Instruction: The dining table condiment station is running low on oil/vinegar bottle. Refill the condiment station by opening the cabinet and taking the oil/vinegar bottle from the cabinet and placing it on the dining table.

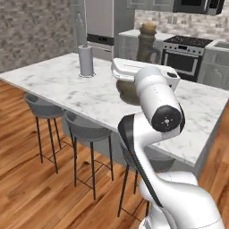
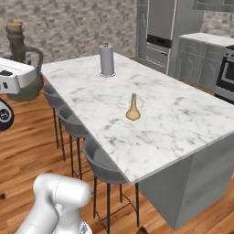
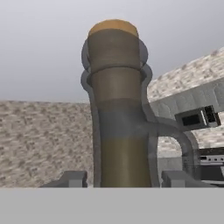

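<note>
From the left base view, the white arm carries the dark olive-green glass oil/vinegar bottle (image 1: 145, 44), squat-bellied and stopped with a tan cork, short of the white, grey-veined marble dining counter (image 1: 67, 85), near the side lined with round grey bar stools (image 1: 87, 129); a grey upright paper-towel roll (image 1: 86, 60) stands well apart on the marble, while a black oven range (image 1: 185, 56) sits in the kitchen behind. The arm's own white links cover much of the bottle's belly here, but its base does not touch the marble. From the right base view, the bottle (image 2: 20, 59) hangs beside the counter's (image 2: 183, 123) far left edge, over the stools' side rather than clearly above the top, and a small pale tan flask (image 2: 133, 108) stands alone mid-counter. In the hand view, the tool (image 3: 120, 177) pinches the bottle's neck (image 3: 118, 109) between its dark fingertips (image 3: 72, 178), the cork uppermost and a curved handle off to one side. The likely hazard is a release too close to the edge, which could send the round-bellied bottle toppling to the wood floor; a loose hold on the narrow neck could also let it slip. The belly is cut off below the fingertips.
</note>
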Motion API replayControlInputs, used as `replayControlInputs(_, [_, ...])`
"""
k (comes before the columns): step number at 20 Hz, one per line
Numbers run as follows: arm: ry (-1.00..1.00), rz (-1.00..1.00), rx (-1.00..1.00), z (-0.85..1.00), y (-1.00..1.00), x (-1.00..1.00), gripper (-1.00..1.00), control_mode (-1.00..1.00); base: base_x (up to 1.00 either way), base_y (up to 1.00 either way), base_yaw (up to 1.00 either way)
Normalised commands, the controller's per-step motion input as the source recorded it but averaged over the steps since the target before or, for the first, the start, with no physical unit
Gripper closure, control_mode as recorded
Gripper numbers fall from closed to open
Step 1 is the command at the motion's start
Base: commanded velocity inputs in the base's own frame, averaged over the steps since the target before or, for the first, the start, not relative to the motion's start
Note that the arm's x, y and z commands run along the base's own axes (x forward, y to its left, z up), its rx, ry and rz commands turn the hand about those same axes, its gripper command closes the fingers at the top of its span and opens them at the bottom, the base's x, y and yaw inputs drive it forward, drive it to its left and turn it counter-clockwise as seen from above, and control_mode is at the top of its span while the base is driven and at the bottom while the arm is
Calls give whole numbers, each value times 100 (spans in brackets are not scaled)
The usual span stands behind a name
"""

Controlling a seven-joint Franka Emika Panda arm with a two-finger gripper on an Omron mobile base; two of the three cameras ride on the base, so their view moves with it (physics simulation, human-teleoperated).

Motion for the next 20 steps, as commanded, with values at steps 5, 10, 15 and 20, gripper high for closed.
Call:
replayControlInputs(5, [0, 0, 0, 0, 0, 0, 100, 100, 26, 51, -48])
replayControlInputs(10, [0, 0, 0, 0, 0, 0, 100, 100, 34, 55, -43])
replayControlInputs(15, [0, 0, 0, 0, 0, 0, 100, 100, 25, 56, -37])
replayControlInputs(20, [1, 0, 0, -1, -2, 13, 100, -100, 3, 10, -6])
